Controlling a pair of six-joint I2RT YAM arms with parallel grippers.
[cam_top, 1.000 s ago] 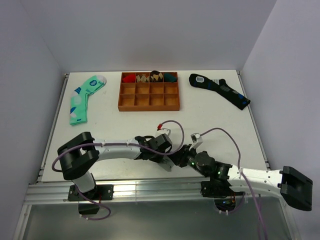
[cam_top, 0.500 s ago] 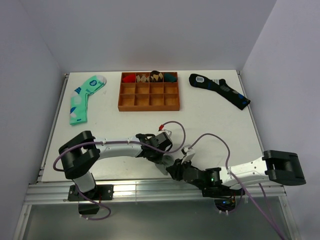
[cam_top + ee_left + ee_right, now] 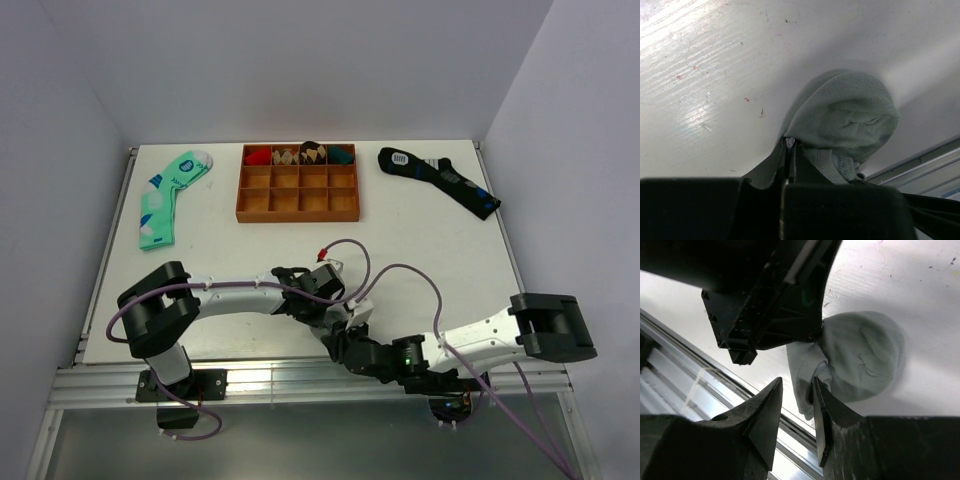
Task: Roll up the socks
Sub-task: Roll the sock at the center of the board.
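Observation:
The light-grey socks are a soft rolled bundle on the white table near its front edge. In the right wrist view the bundle has a loose cuff flap hanging toward the rail. My left gripper is shut on a fold of the socks at the bundle's side; it also shows in the right wrist view. My right gripper is open, with its fingers on either side of the cuff flap. In the top view both grippers, left and right, meet over the bundle and hide it.
A wooden divider tray stands at the back middle with rolled socks in its far row. A mint-green patterned sock lies back left and a long navy sock back right. The aluminium rail runs right beside the bundle.
My right arm has swung its elbow up and in, and its gripper has slid left and toward the front edge, under the left gripper. The left gripper has stayed shut on the socks.

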